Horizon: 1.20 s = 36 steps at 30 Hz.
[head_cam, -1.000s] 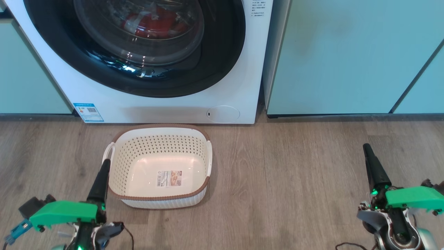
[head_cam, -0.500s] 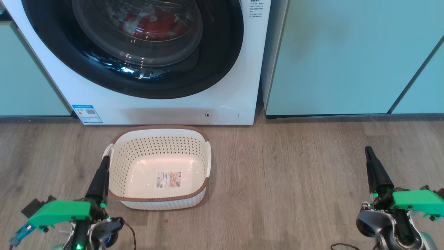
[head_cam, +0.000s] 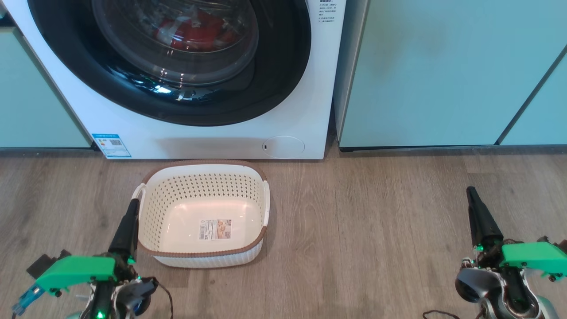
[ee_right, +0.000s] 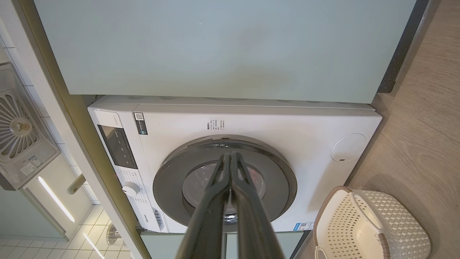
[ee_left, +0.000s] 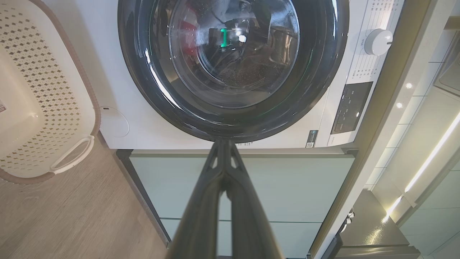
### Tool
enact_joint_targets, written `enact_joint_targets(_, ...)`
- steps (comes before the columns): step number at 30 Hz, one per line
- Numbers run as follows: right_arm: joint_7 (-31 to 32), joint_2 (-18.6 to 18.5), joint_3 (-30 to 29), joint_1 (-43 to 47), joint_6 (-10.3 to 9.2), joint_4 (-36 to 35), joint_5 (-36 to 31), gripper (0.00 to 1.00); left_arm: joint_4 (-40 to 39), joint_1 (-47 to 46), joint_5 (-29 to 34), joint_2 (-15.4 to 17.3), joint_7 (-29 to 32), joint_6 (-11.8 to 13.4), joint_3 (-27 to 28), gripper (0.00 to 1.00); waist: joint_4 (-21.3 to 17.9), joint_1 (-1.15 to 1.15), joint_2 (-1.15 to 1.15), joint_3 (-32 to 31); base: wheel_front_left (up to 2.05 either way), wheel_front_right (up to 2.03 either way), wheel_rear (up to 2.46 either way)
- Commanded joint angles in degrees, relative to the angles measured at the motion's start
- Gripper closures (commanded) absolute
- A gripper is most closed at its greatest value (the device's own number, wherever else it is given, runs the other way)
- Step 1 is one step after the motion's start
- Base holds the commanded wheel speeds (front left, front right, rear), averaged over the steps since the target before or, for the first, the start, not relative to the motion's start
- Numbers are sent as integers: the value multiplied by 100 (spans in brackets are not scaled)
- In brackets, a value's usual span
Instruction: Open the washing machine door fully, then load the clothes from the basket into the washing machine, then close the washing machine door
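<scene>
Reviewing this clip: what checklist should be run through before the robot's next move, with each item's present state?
1. Door flush against the washing machine: ok.
2. Door latched: cannot tell.
3. Clothes inside, behind the glass: ok.
4. Basket emptied, with just its label inside: ok.
5. Left gripper shut and holding nothing: ok. Whether it is clear of the basket handle: cannot tell.
6. Right gripper shut, holding nothing, over bare floor: ok.
</scene>
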Motion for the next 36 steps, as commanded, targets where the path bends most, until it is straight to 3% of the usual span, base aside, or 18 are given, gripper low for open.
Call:
enact_joint_targets(1, 52, -84, 94, -336, 0, -183, 24, 100, -168, -278, -36, 49, 43, -25, 191, 100, 0, 0, 0, 0, 0, 0, 0)
enact_joint_targets(36, 66, -70, 75, -338, 0, -182, 8, 100, -167, -279, -34, 48, 45, -26, 193, 100, 0, 0, 0, 0, 0, 0, 0)
